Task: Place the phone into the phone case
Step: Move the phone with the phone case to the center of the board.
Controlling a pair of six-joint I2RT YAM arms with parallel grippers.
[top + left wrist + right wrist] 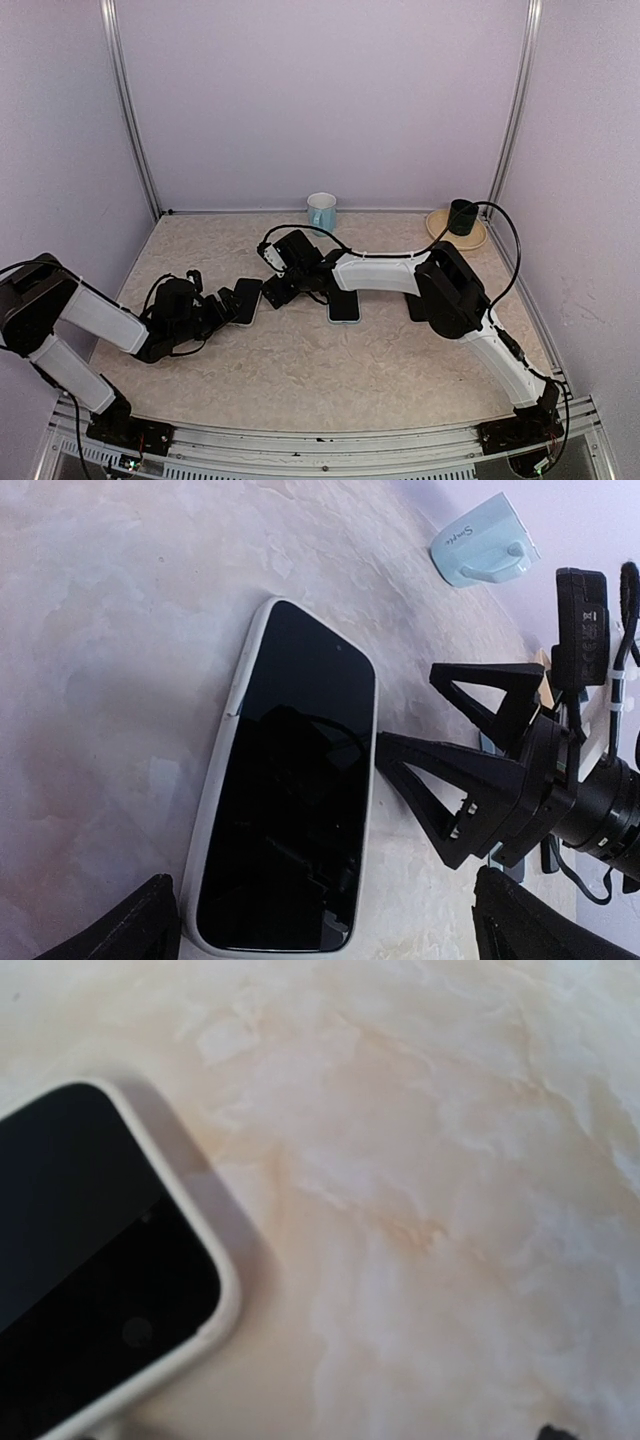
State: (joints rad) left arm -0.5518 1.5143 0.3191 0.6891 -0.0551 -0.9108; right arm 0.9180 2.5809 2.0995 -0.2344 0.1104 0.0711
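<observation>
Phone (pixel 290 790) lies screen up on table (pixel 100 630), white case (pixel 207 810) around it; one long edge looks not fully seated. Right gripper (pixel 405 708) is spread, one fingertip at the case side. Left gripper (pixel 226 305) is spread wide at the phone's near end, holding nothing. Best move: press down along the raised edge, brace the opposite side, don't slide it. Count: two phones, two cases, one mug (pixel 321 211), one plate (pixel 436 231), one dark cup (pixel 462 215), one other dark slab (pixel 344 305).

Glossy black phone (pixel 285 800), white phone case (pixel 213 790), cream marbled table (pixel 300 370), pale blue mug (pixel 321 211) far centre, dark cup (pixel 462 216) on tan plate (pixel 438 231) far right, lilac walls (pixel 330 100)
</observation>
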